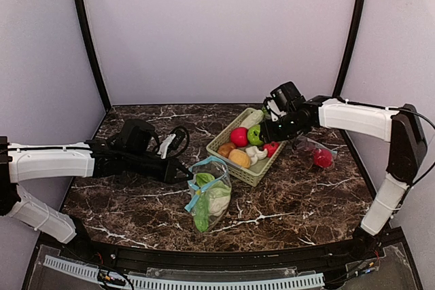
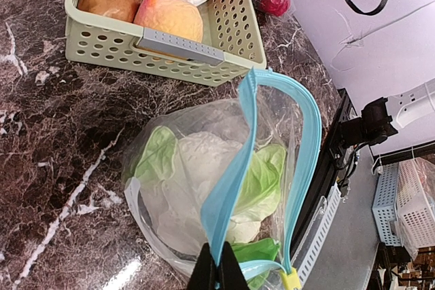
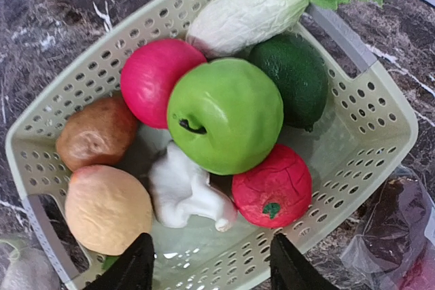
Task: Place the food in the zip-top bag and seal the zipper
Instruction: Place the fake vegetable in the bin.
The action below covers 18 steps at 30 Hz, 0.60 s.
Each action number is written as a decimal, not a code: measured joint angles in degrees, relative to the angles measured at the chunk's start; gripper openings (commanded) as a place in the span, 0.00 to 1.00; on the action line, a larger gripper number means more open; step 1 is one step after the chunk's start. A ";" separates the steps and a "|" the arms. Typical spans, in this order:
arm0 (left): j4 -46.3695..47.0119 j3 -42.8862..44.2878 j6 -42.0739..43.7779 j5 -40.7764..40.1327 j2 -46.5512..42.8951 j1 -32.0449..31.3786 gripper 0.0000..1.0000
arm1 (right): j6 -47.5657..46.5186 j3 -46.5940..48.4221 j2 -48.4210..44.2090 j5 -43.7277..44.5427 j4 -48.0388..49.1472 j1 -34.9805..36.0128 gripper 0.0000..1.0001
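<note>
under the open right hand (image 3: 212, 267) lies the food (image 3: 224, 113); left hand (image 2: 219, 274) pinches the bag (image 2: 197, 188).

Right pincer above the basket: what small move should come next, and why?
Probably lower the right pincer straight down onto the white piece in the basket. Its jaws are open and empty over that piece, while the left pincer is shut on the blue zipper edge of the bag, holding the mouth open, with cauliflower already inside.
</note>
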 measured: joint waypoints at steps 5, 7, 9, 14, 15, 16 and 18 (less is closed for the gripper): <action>0.00 0.00 0.02 0.00 0.00 0.00 0.01 | -0.96 0.04 3.98 1.86 -1.60 -0.94 0.50; 0.00 0.00 0.02 0.00 0.00 0.00 0.01 | -1.79 0.44 5.79 2.78 -2.25 -1.11 0.51; 0.00 0.00 0.02 0.00 0.00 0.00 0.01 | -2.97 1.99 7.93 4.22 -2.64 -1.29 0.54; 0.02 0.00 0.02 0.11 0.33 0.00 0.01 | -5.33 6.40 12.02 7.56 -3.19 -2.51 0.59; 0.02 0.00 0.00 0.13 0.44 0.00 0.01 | -5.79 6.99 12.68 8.09 -3.37 -2.82 0.60; 0.04 0.00 0.00 0.20 0.55 0.00 0.01 | -6.25 7.48 13.31 8.61 -3.58 -3.13 0.61; 0.04 0.02 0.00 0.22 0.79 0.00 0.01 | -7.17 8.50 14.67 9.44 -3.78 -3.50 0.62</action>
